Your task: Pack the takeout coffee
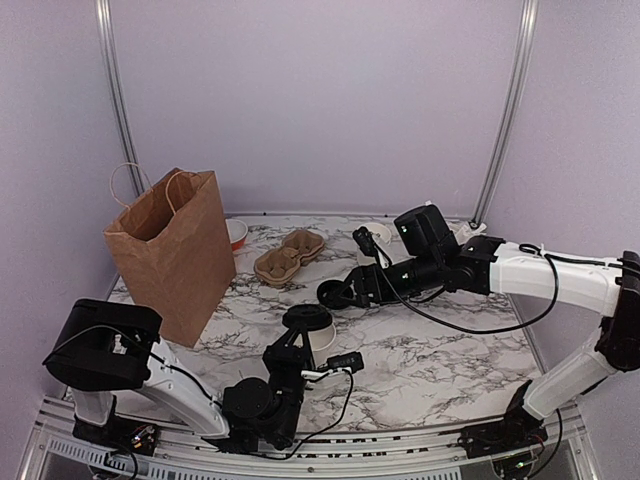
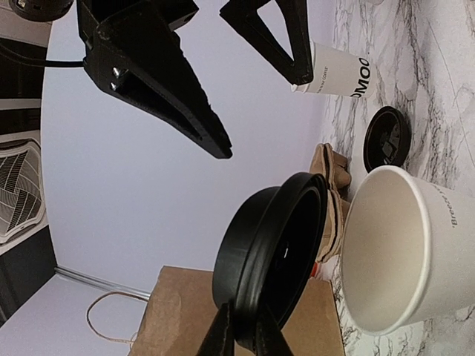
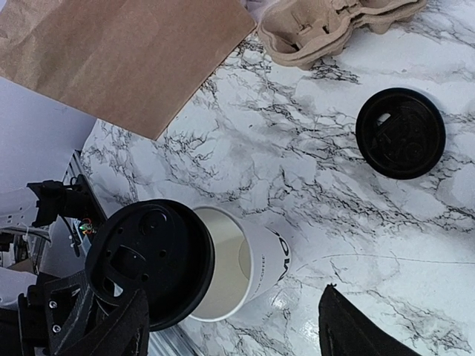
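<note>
- Nearest the lens: left claw [image 2: 245,326], pinched shut on the rim of a black lid [image 2: 271,252], which I hold tilted just beside the mouth of the takeout coffee cup [image 2: 401,252].
- Takeout coffee cup: upright and uncovered on the desk [image 3: 312,178], front centre, well apart from the paper bag [image 1: 165,250] on its left.
- Right claw [image 2: 265,116]: spread wide, holding nothing, hanging above the desk near the cup.
- Largest risk, as I judge it: the lid meets the rim askew, because the pinch takes only one edge. Pressing then would shove or tip the light, unbraced cup.
- Second risk: the lid slips from so narrow a hold and drops onto the desk.
- Third risk: both arms crowd the same spot, so a careless move of mine could knock one against the other or against the cup.
- Lesser risk: at packing, the cup catches the bag's mouth and topples the bag.
- Count, paper bag: one, standing open.
- Count, cardboard carrier [image 1: 290,255]: one, behind the cup.
- Count, lettered white cups: two, the uncovered one and a second cup [image 2: 338,70] farther off.
- Count, black lids: two, one held and a loose lid [image 3: 401,133] flat on the desk.
- Count, bowl [image 1: 238,233] with an orange-red band: one, behind the bag.
</note>
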